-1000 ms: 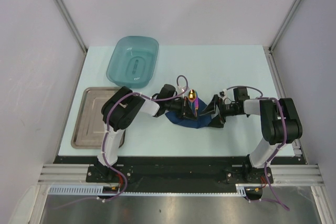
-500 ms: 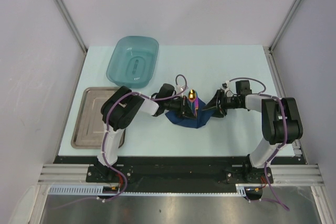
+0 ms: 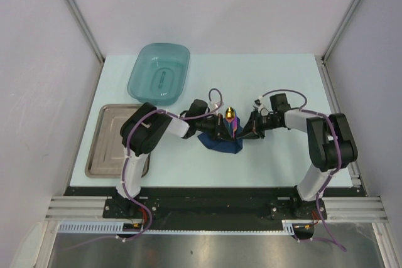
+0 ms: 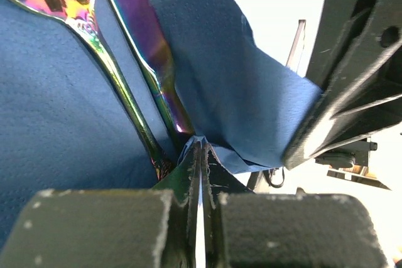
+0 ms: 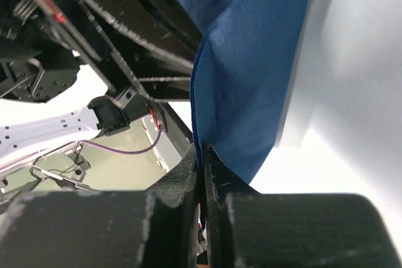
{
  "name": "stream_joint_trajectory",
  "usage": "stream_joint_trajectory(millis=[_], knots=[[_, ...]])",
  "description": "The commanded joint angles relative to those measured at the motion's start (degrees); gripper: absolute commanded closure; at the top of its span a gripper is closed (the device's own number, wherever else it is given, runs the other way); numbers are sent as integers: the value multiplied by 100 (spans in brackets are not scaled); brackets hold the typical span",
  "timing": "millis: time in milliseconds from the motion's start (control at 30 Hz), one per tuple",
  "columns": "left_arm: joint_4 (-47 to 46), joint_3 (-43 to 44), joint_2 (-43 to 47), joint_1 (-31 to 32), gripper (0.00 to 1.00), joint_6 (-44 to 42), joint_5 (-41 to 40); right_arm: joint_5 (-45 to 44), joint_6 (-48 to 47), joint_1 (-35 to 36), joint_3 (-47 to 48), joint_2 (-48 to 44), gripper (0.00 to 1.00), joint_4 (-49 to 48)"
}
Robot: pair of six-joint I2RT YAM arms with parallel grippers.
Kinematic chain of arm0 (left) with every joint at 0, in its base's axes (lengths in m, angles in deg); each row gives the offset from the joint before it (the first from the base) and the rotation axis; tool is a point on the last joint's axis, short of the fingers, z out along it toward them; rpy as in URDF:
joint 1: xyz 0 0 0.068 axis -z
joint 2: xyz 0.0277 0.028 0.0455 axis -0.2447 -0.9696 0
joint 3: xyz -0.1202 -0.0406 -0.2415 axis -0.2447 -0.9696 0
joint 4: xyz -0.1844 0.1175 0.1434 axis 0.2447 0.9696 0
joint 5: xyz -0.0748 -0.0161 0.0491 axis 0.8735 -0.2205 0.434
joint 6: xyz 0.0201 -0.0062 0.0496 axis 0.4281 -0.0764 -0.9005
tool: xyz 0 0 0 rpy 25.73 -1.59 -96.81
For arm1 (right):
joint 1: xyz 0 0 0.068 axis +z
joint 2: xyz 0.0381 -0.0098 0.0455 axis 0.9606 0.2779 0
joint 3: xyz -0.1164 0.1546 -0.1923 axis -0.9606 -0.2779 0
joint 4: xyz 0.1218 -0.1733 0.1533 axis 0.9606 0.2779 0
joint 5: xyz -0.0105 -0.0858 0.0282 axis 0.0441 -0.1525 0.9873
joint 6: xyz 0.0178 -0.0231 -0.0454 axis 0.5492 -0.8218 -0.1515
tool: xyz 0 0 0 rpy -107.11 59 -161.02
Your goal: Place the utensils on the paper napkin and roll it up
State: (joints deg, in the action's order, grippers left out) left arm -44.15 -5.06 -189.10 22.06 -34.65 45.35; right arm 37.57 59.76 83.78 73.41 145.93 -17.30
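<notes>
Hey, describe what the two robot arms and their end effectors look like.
Both the left arm and right arm have black joint housings with white links between, and a purple cable loops along each. The left end effector and right end effector have flat matt-black fingers with scuffed, pale edges.

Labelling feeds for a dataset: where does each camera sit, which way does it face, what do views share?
Top external: above and behind the arms, looking down on the table; both arms show, left gripper and right gripper at the napkin and utensils.
Left wrist: on that wrist, looking along its shut fingers pinching the napkin beside the utensils.
Right wrist: on that wrist, looking along its shut fingers pinching a napkin edge.
Shared: the napkin, in all three.
</notes>
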Motion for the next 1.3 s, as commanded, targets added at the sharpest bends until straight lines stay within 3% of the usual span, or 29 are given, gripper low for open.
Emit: stream_joint_trajectory(millis=[0,167,433,600,1000,1267], knots=[[-135,29,171,-81,99,-31,-44,-5,327,151,275,260,94,-329],[-21,-59,382,-125,94,-39,26,-31,521,309,443,532,95,-478],[155,-577,1084,-379,69,-83,123,-119,819,529,531,787,100,-742],[1067,-797,1445,-634,61,-696,27,-198,872,600,654,893,100,-795],[1763,-780,1489,-687,59,-1191,-88,-330,820,828,935,1165,100,-752],[2010,-657,1402,-687,68,-1331,-194,-471,626,969,1076,1271,100,-549]])
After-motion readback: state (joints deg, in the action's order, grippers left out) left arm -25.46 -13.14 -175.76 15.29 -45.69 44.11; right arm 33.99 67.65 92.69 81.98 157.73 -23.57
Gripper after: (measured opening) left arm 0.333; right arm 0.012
